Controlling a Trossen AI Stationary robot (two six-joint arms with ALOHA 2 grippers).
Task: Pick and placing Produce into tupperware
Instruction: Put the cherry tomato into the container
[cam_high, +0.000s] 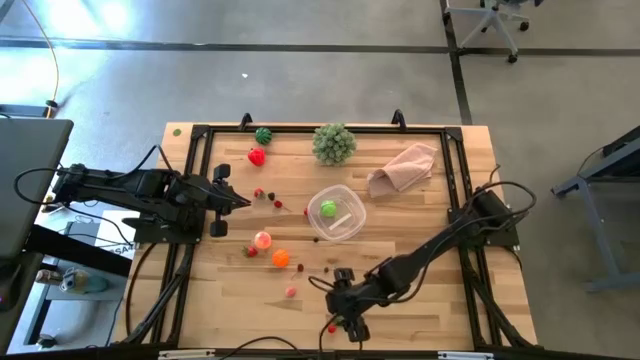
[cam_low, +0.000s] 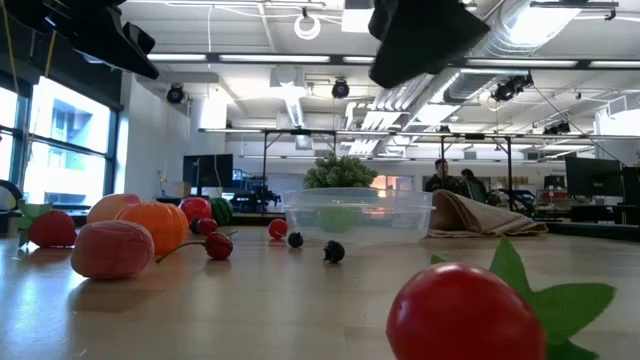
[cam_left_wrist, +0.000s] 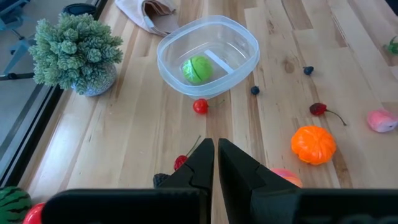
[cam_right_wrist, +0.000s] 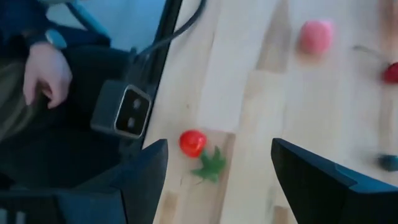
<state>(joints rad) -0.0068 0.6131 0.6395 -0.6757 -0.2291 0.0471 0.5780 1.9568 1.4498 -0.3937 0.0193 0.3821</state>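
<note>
The clear round tupperware (cam_high: 336, 212) stands mid-table with one bright green piece (cam_left_wrist: 198, 68) inside. Produce lies loose on the wood to its left and near side: a dark green melon (cam_high: 263, 135), a red piece (cam_high: 257, 156), a peach (cam_high: 262, 240), an orange (cam_left_wrist: 313, 144), a pink piece (cam_high: 291, 292) and small red and dark berries. A red tomato with a green leaf (cam_right_wrist: 193, 142) lies near the front edge. My right gripper (cam_right_wrist: 217, 168) is open above it and empty. My left gripper (cam_left_wrist: 216, 149) is shut and empty, left of the tupperware.
A pale green leafy ball (cam_high: 334, 143) and a pink cloth (cam_high: 404, 167) lie at the far side. A small camera box (cam_right_wrist: 127, 115) sits at the table's front edge near the tomato. A person's hand (cam_right_wrist: 43, 74) shows beyond that edge. Black frame rails (cam_high: 200, 130) border the table.
</note>
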